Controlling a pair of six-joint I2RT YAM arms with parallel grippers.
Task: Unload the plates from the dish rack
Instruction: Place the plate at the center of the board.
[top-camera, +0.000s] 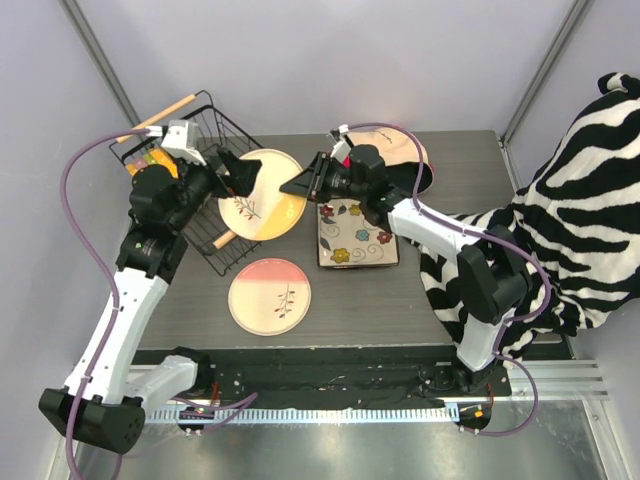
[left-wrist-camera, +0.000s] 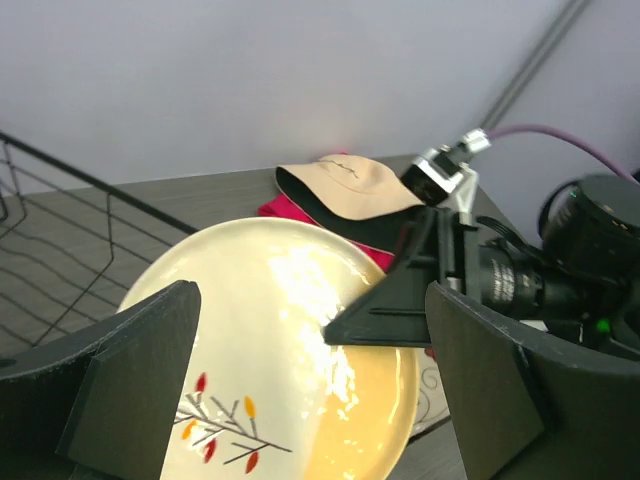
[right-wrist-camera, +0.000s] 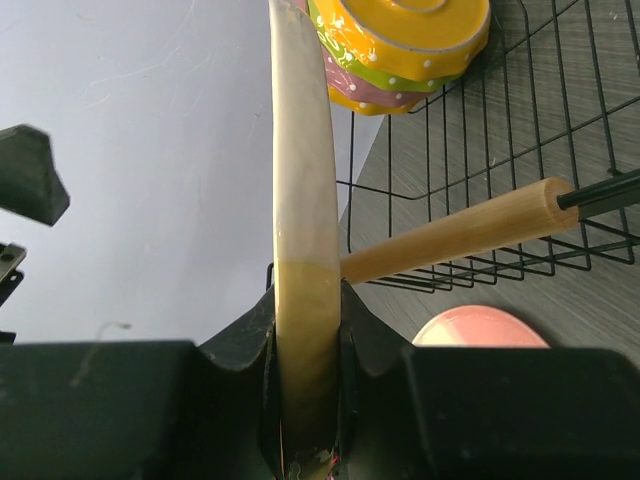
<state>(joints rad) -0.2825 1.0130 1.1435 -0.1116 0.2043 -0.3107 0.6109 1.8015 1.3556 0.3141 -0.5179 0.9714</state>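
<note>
Just right of the dish rack (top-camera: 222, 128): cream-yellow plate (top-camera: 262, 200), one rim clamped in the fingers of the right gripper (top-camera: 303, 183). At the opposite rim, left gripper (top-camera: 240, 175), fingers spread wide, gripping nothing. Pink plate (top-camera: 270, 296) and square plate (top-camera: 356, 236) flat on the table (top-camera: 400, 300).

Bright, even overhead light, soft shadows. Specular glare on cream-yellow plate (left-wrist-camera: 300, 275) in left wrist view; wrist-view foregrounds slightly soft.
</note>
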